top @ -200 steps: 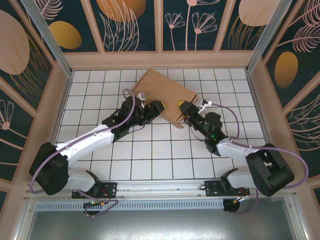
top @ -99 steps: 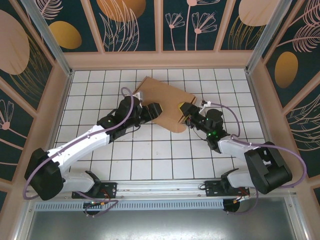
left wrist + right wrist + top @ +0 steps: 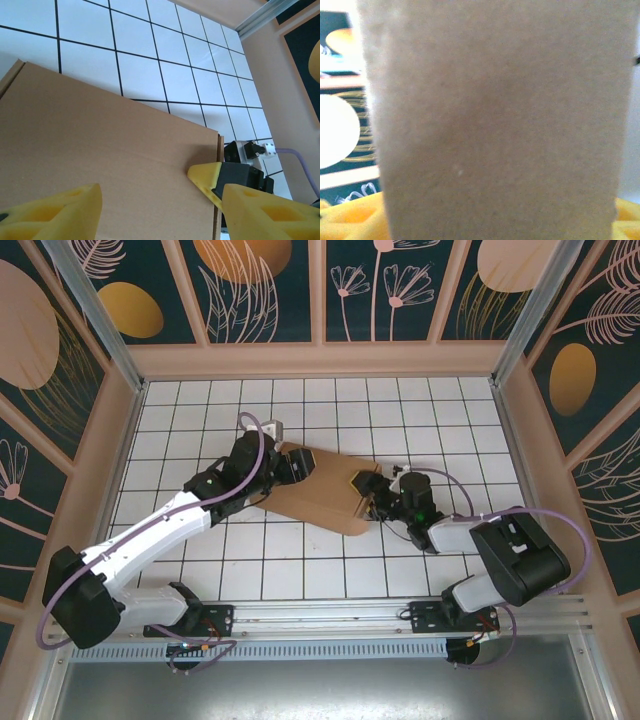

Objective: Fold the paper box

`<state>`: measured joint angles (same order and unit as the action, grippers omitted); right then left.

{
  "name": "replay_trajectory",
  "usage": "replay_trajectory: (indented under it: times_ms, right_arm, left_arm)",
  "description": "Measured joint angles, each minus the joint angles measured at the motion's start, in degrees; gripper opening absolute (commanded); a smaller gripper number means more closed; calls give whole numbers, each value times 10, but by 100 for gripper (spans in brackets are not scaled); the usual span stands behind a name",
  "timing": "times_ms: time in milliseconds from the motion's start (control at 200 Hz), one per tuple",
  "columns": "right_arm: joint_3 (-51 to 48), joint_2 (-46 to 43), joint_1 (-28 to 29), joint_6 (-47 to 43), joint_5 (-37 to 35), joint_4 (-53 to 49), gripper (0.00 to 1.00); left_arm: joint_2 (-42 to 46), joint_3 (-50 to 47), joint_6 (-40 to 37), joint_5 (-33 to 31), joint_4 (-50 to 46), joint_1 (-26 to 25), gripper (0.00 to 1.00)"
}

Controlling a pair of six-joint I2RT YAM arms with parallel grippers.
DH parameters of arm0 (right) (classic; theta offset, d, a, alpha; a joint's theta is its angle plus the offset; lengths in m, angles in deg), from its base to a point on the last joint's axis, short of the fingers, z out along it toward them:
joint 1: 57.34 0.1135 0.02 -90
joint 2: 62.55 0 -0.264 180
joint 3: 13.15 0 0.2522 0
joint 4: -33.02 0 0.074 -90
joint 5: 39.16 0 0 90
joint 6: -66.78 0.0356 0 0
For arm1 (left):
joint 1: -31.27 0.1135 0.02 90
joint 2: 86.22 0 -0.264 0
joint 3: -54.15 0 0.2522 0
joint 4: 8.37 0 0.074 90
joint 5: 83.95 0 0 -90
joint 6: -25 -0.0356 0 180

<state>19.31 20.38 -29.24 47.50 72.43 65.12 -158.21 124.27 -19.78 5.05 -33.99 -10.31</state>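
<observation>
Fingers [image 3: 50, 210] spread wide on the left claw [image 3: 160, 202], nothing pinched. The paper box [image 3: 100, 150] lies straight ahead of them, its brown panel running away toward the right claw [image 3: 363, 484]. That one sits at the far short edge with cardboard jammed right up between its own fingers [image 3: 345, 220]; gripping or slack, I can't tell. Long axis runs claw to claw, so each arm owns one end. I'd judge the coming fold hinges on that.
</observation>
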Motion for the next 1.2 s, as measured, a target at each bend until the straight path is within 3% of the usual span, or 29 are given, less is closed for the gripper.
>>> replay_trajectory:
  times_ms: [265, 410, 570, 711, 886, 1036, 1201]
  right_arm:
    - [-12, -56, -6, -66, -98, -131, 97]
    - [-11, -109, -22, -137, -168, -216, 94]
    - [15, -131, -26, -276, -206, -266, 90]
    - [142, -54, -22, -409, -212, -298, 90]
    - [268, 75, -18, -505, -178, -308, 88]
    - [286, 136, -5, -539, -151, -333, 82]
    - [269, 120, 3, -541, -141, -328, 73]
  left_arm:
    - [-14, -2, 0, 8, -3, 0, 64]
    - [-21, -30, 3, 36, 6, 0, 56]
    - [-75, -49, -18, 99, 14, 0, 37]
    - [-130, -63, -31, 156, 15, 0, 38]
    - [-137, -76, -32, 170, 11, 0, 38]
    - [-159, -76, -32, 155, 13, 2, 38]
    - [-179, -77, -12, 151, 30, 40, 35]
